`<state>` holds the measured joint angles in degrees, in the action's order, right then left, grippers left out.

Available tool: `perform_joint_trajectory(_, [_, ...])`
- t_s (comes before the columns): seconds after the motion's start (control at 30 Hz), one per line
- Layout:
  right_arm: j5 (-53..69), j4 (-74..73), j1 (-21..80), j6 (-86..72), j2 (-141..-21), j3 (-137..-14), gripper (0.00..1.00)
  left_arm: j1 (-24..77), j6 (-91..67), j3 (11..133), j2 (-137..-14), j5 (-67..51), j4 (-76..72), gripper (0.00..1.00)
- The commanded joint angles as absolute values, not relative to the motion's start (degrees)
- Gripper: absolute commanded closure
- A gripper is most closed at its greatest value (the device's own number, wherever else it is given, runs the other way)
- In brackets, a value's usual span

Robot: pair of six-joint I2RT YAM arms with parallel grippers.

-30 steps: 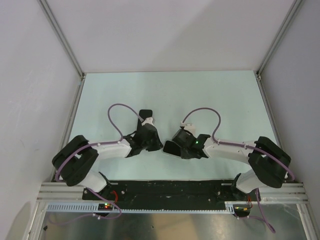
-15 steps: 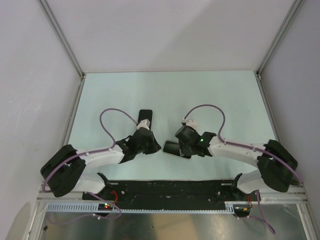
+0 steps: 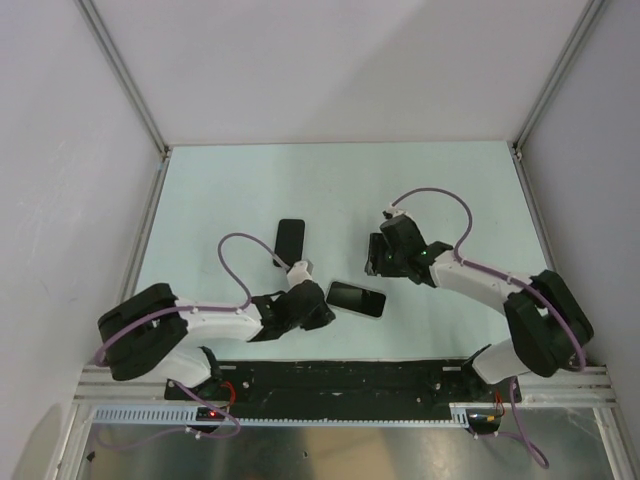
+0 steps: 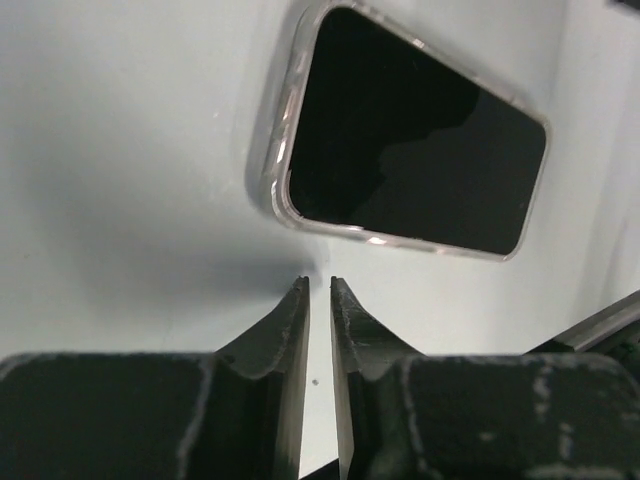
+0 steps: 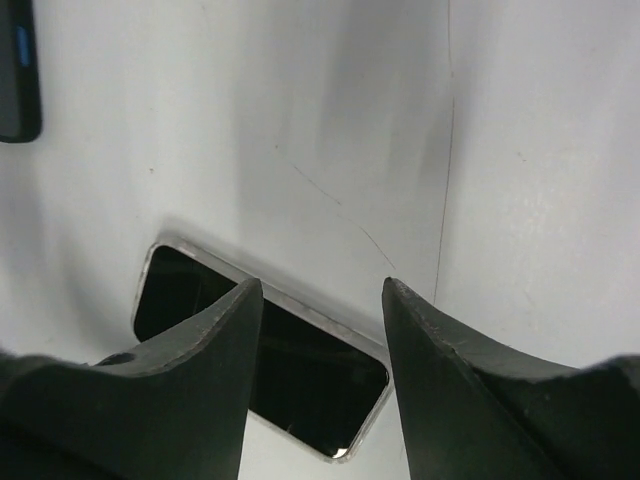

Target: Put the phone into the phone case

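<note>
Phone lies on the worktop between the arms, apparently seated in its clear case, left jaws nearly closed on nothing, right jaws open and empty, so only a final check looks left.

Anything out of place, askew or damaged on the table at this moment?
Nothing looks damaged or spilled. The phone, with a clear rim around it, lies askew on the table, square to neither edge. A second dark slab lies apart, farther back and to the left. Whether that is a case or another phone is unclear.
</note>
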<state>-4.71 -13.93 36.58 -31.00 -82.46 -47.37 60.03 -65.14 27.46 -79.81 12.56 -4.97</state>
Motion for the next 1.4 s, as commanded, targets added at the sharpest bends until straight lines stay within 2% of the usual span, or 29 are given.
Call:
perform_joint_trajectory(0.0, [-0.8,-9.8,35.7,-30.1,-86.9,-47.2,0.45,60.5,-67.2,31.3,-82.8,15.8,-7.6,0.82])
perform_joint_trajectory(0.17, [2.3,-10.6,35.6,-30.8,-91.8,-47.2,0.5,59.5,-66.6,32.7,-85.1,16.7,-7.7,0.82])
perform_joint_trajectory(0.27, [2.1,-12.5,36.3,-32.0,-93.3,-46.9,0.57,58.0,-65.9,33.1,-85.9,16.5,-7.9,0.83])
perform_joint_trajectory(0.37, [0.7,-13.6,38.3,-34.4,-92.4,-45.2,0.64,55.8,-64.2,33.9,-86.7,16.4,-7.9,0.83])
perform_joint_trajectory(0.5, [0.0,-13.1,41.3,-39.1,-87.8,-41.2,0.64,51.9,-60.8,36.4,-89.1,15.3,-7.9,0.83])
perform_joint_trajectory(0.73, [-4.0,-13.9,45.2,-43.6,-82.6,-38.5,0.61,48.5,-56.0,43.9,-95.4,11.1,-7.9,0.83])
perform_joint_trajectory(0.87, [-5.6,-14.5,44.1,-43.7,-81.4,-38.4,0.48,48.1,-55.5,45.9,-97.0,9.8,-7.8,0.84])
perform_joint_trajectory(0.93, [-6.1,-14.5,43.4,-43.7,-80.5,-38.5,0.4,48.2,-55.7,45.5,-96.6,9.6,-7.8,0.84])
perform_joint_trajectory(1.0, [-7.0,-14.9,43.1,-44.2,-79.7,-39.1,0.36,48.1,-55.9,44.3,-95.6,9.7,-7.8,0.84])
perform_joint_trajectory(1.37, [-12.3,-15.5,46.0,-47.7,-82.7,-43.9,0.3,49.6,-56.3,34.6,-86.4,10.2,-8.3,0.84])
